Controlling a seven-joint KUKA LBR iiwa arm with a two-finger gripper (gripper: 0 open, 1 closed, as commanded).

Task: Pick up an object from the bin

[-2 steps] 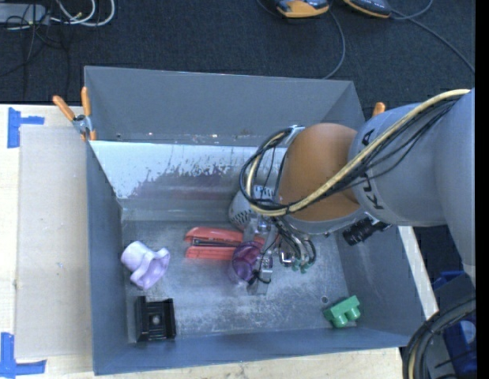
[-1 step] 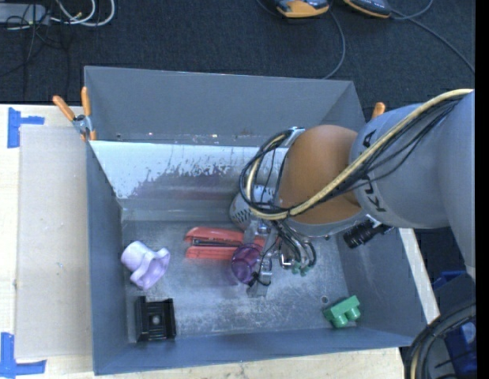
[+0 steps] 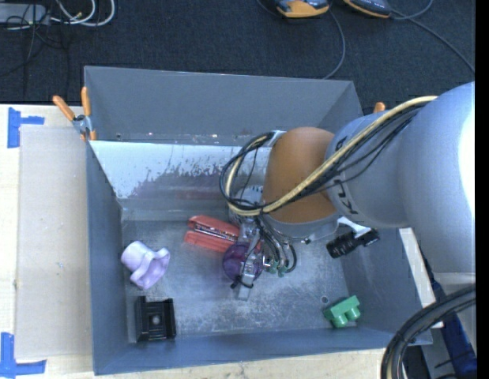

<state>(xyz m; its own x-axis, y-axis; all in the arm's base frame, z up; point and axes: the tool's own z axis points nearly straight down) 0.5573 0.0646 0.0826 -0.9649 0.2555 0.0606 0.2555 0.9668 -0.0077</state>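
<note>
Grey metal bin (image 3: 102,235), seen from above, with five loose things on its floor, one of each kind.

At the left of the floor lies one pale lilac lump (image 3: 145,264) of rounded, knobbly shape. Just below it, in the lower left corner, sits one black square block (image 3: 155,320) with a round recess in its top face. The two are close together but apart.

Towards the middle of the frame lies one flat red piece (image 3: 212,233), long side running left to right and slightly tilted. Immediately below and to the right of it is one dark purple rounded thing (image 3: 233,262), near the centre of the bin floor.

The tool (image 3: 245,283) points down at the floor right over this purple thing. The purple thing lies under the tool, which also reaches the right end of the red piece. Whether the tool is spread, pressed together or pinching the purple thing cannot be told, since the wrist and its wiring cover that part.

Above the tool are the orange cover (image 3: 298,174) and looped cables (image 3: 242,181), and the grey arm (image 3: 418,172) enters from the right of the frame.

In the lower right corner, well apart from the tool, lies one green block (image 3: 341,311).
</note>
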